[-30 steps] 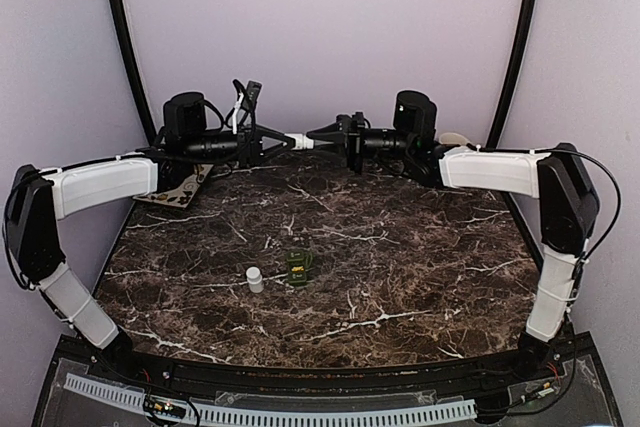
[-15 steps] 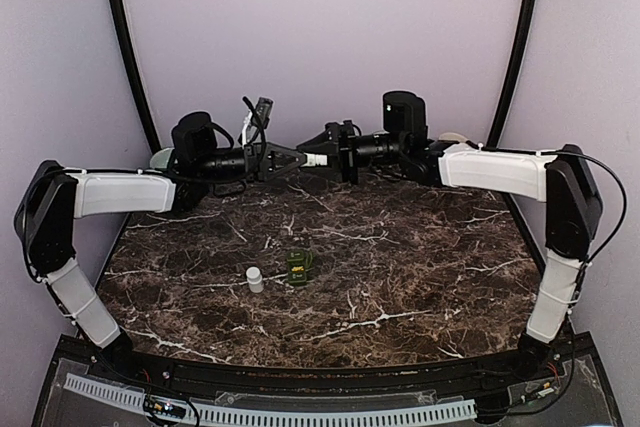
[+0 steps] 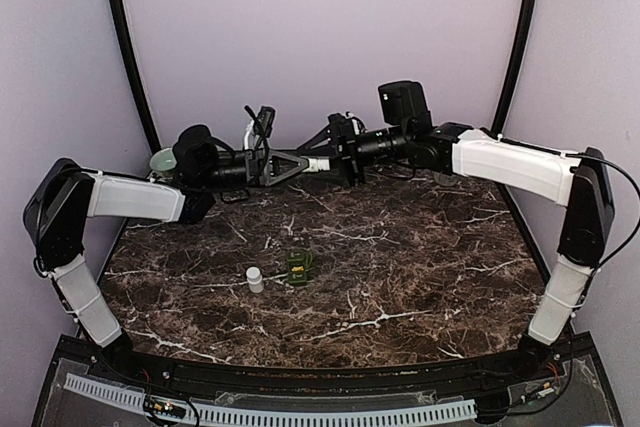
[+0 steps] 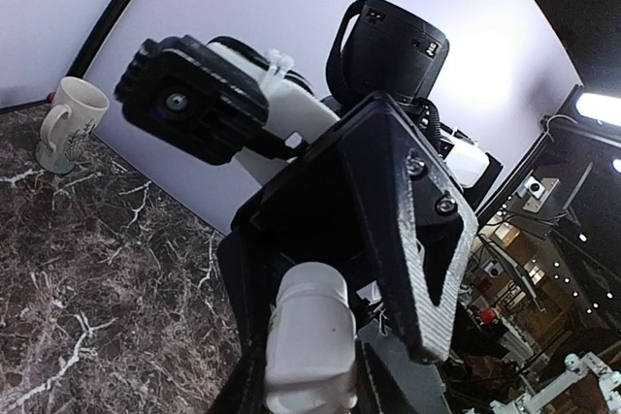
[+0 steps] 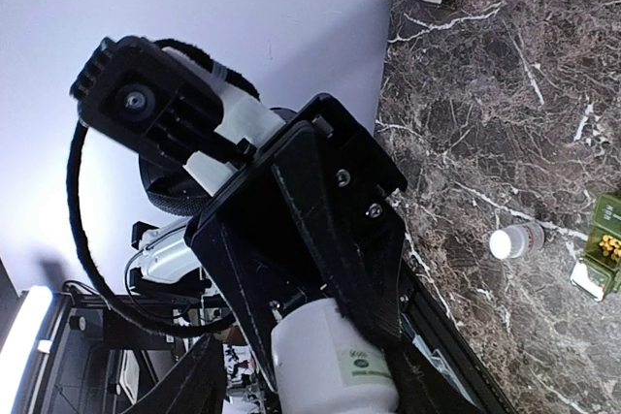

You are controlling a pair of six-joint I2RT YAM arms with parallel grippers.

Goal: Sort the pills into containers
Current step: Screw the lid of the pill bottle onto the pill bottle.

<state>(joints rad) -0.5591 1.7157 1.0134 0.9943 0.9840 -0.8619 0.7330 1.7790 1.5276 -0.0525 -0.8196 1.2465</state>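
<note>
Top view: I'm holding a white bottle (image 3: 318, 163) in the air over the far side of the bench (image 3: 420, 247). My left hand (image 3: 297, 163) is pinching it and my right hand (image 3: 328, 154) is right up against it. The green pill box (image 3: 299, 265) is sitting mid-bench, just beside a second bottle (image 3: 255, 279).

Left wrist: I'm clamping the bottle's body.

Right wrist: my hand is standing spread, jaws clear of the bottle.

I'm guessing it's light, stiff, slick plastic, so gripping the body below the cap seems safest.

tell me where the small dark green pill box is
Top view: the small dark green box sits centrally on the dark marble table, just right of a small white bottle, not touching.
</note>
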